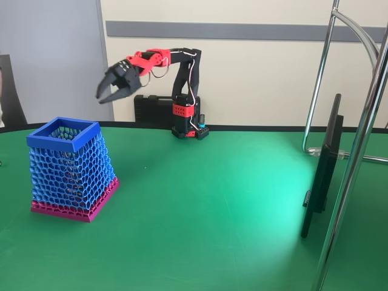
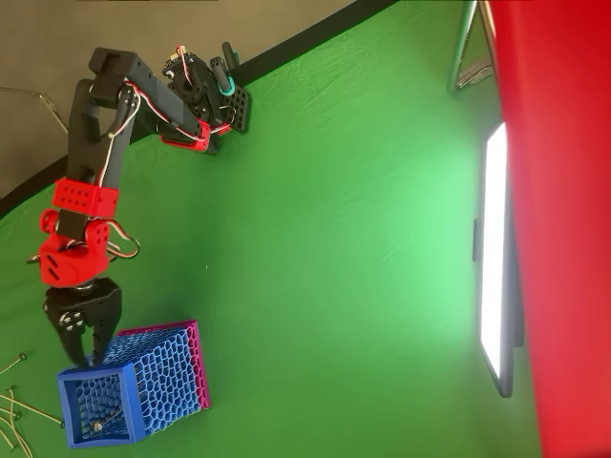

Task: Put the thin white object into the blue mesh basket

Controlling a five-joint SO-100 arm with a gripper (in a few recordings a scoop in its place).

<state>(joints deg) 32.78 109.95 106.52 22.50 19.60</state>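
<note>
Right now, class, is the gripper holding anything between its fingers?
No. In the fixed view the gripper hangs open and empty above the blue mesh basket.

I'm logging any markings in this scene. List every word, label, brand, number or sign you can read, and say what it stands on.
None can be read.
Red and black robot arm and its black gripper: no legible marking.
Blue honeycomb mesh basket: no text.
Thin black-framed screen: glowing white, nothing readable.

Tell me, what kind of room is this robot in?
Probably a lab or workshop set up for robot practice. A small red and black arm is fixed on a table covered in green cloth, a screen stands on it, and a blue mesh basket waits there.
</note>
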